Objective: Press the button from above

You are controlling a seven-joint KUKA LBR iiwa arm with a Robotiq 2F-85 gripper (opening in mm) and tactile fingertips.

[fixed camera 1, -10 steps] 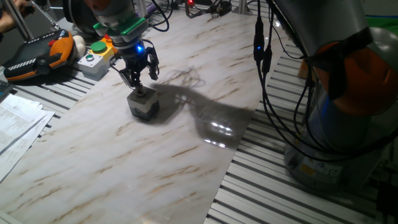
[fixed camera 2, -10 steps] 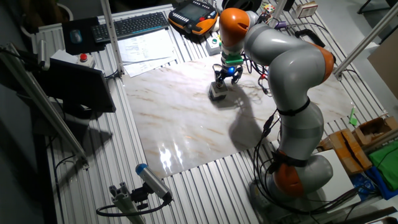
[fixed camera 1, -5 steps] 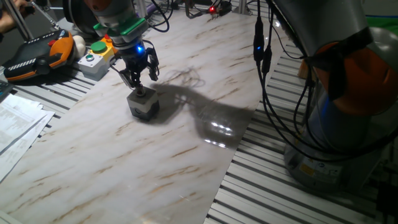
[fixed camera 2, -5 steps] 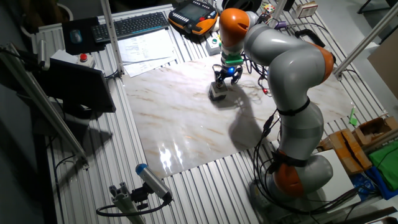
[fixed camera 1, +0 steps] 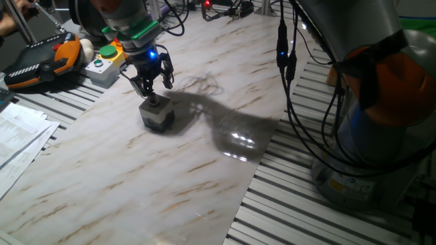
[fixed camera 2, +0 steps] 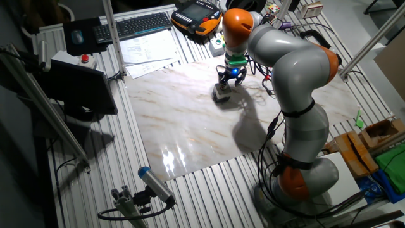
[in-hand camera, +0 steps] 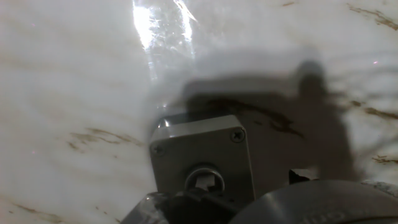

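Hand view: the grey box (in-hand camera: 202, 158) fills the lower centre, its square top plate held by corner screws, and the button (in-hand camera: 203, 178) sits in a round collar in that plate, close under the camera. The button's colour is not readable here. The marble board (in-hand camera: 74, 81) lies pale around the box, with a dark shadow behind it.

One fixed view: the gripper (fixed camera 1: 152, 86) hangs straight above the box (fixed camera 1: 157, 114), fingertips (fixed camera 1: 146, 88) at or just over the button (fixed camera 1: 155, 101). The fingers are parted; they have hold of nothing visible. The box stands upright on the board (fixed camera 1: 170, 170), near its far left part.

Behind it, off the board, a yellow and grey box (fixed camera 1: 105, 64) carries a green button (fixed camera 1: 108, 52). An orange and black handset (fixed camera 1: 41, 61) lies further left.

Other fixed view: arm (fixed camera 2: 278, 69) arches over the board (fixed camera 2: 190, 126) to the box (fixed camera 2: 221, 93).

Compared with half a second and one second ago: gripper and box unchanged in position.
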